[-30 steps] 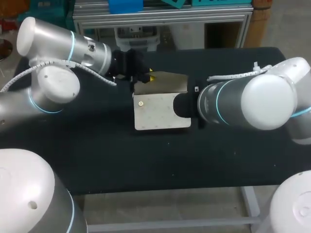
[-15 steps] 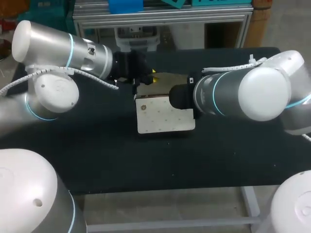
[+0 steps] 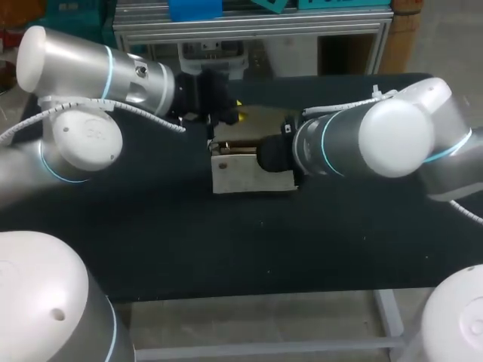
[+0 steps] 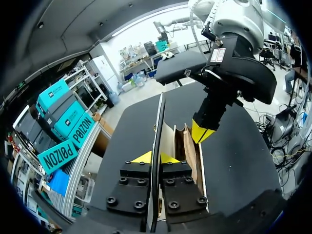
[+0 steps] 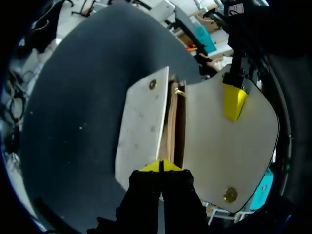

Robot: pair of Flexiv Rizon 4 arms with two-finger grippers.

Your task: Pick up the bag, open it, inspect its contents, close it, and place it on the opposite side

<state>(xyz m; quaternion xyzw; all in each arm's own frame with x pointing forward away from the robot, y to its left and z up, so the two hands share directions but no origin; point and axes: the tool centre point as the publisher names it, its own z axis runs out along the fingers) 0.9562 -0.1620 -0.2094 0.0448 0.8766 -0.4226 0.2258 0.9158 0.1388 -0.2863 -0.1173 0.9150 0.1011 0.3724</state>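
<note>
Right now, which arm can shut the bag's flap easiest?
Left. The left gripper pinches the raised flap, so it could likely fold it down over the open bag; the right gripper only holds the bag's front wall.

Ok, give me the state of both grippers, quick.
Left gripper: shut on the bag, pinching its flap.
Right gripper: shut on the bag, pinching its front wall.
</note>
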